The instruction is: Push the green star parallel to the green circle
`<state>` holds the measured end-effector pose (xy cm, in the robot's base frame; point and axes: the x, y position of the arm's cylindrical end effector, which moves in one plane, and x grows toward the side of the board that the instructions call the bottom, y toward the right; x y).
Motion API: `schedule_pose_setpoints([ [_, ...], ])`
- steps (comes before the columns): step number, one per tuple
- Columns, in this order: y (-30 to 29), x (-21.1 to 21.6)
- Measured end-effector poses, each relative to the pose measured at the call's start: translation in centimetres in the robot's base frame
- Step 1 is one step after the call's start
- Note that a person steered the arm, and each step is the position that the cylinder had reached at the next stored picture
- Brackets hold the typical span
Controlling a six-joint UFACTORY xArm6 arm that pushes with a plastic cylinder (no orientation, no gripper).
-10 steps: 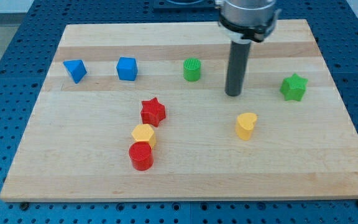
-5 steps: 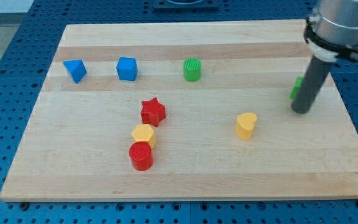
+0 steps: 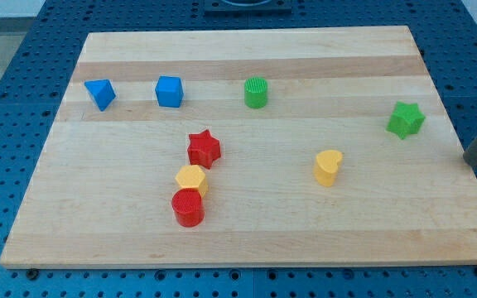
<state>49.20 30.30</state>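
Observation:
The green star (image 3: 406, 120) lies near the board's right edge, a little lower in the view than the green circle (image 3: 256, 92), which stands at the upper middle. My dark rod enters at the view's right edge and my tip (image 3: 474, 161) rests just off the board's right edge, to the right of and below the green star, apart from it.
A blue triangular block (image 3: 99, 93) and a blue cube (image 3: 169, 91) sit at the upper left. A red star (image 3: 204, 149), a yellow hexagon (image 3: 192, 179) and a red cylinder (image 3: 188, 207) cluster at lower centre. A yellow heart (image 3: 328, 166) lies right of centre. The wooden board (image 3: 247, 240) rests on a blue pegboard.
My rod has swept from the board's upper middle to the right edge, passing the green star. The star has shifted slightly to the right and down.

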Motion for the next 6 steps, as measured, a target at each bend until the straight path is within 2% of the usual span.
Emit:
schedule_pose_setpoints([
  [3,-5.5,-0.6],
  [6,-6.7,-9.3],
])
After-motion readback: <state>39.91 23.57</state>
